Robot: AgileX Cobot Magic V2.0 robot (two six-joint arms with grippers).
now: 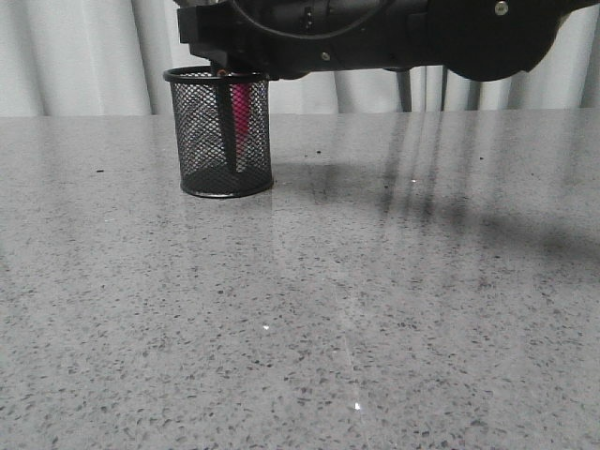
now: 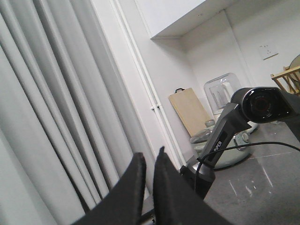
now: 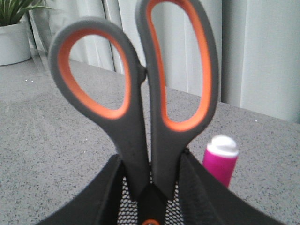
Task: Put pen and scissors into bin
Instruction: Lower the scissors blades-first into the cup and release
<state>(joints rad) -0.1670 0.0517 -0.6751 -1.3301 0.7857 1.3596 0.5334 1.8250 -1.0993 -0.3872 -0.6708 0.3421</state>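
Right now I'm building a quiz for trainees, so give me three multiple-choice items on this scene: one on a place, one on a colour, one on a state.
1. Where is the magenta-pink pen?
A. on the table
B. in the black wire-mesh bin
C. in the left gripper

2. What colour lines the dark grey scissors handles?
A. orange
B. blue
C. white

3. How do the scissors stand?
A. flat on the table
B. blades up
C. handles up, blades in the bin

Key: 1 B, pink shows through the mesh; 2 A, the right wrist view shows orange; 3 C, the right gripper is closing on the handle shanks over the bin.

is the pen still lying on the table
No, the pen stands inside the bin, its pink body visible through the mesh.
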